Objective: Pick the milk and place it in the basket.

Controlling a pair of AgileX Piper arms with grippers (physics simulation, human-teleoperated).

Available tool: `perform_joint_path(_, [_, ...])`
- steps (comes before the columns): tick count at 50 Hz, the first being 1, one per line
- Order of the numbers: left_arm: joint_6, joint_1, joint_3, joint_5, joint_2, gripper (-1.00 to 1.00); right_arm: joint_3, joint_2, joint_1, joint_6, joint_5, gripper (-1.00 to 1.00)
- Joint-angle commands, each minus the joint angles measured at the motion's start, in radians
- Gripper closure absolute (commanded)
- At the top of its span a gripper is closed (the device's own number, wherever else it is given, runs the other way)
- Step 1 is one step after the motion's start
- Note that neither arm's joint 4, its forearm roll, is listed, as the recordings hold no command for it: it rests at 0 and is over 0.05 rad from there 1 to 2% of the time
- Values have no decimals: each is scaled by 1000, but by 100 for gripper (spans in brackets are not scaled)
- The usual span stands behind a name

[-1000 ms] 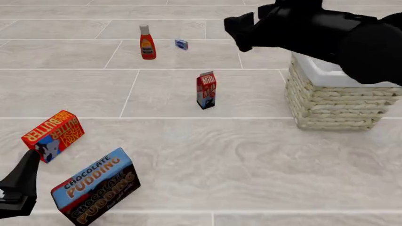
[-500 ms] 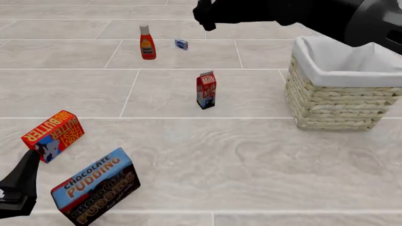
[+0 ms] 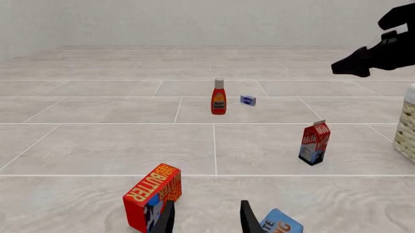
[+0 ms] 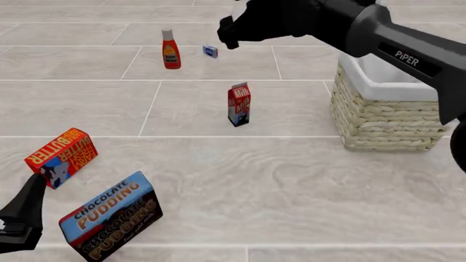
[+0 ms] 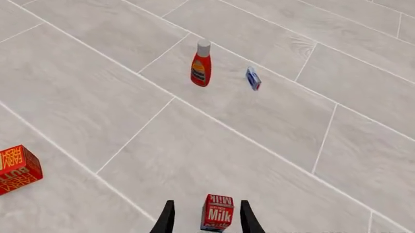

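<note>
Milk [image 4: 239,103] stands upright mid-counter [image 4: 291,180], untouched, well left of the basket [image 4: 386,112]. Right gripper [image 4: 227,31] hangs high above and beyond it, fingers [image 5: 167,219] apart, carton between them in the wrist view. Left gripper [image 3: 206,221] low beside the butter box [image 4: 61,156], fingers apart, empty.

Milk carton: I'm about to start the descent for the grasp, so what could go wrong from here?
The milk is a narrow upright carton; the open right gripper hangs high above it, so a slightly off descent could knock it over. The basket stands close on the right, and its wall is taller than the carton, so a low carry might clip the rim. The ketchup bottle stands well clear and seems safe.
</note>
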Motion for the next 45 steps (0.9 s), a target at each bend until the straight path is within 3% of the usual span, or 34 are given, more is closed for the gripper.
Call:
perform_joint_path(1, [0, 0, 0, 0, 0, -100, -41, 60, -7, 21, 11, -100])
perform_joint_path(18, [0, 0, 0, 0, 0, -100, -104, 140, -44, 10, 26, -100])
perform_joint_path(45, [0, 0, 0, 0, 0, -100, -173, 248, -64, 50, 33, -100])
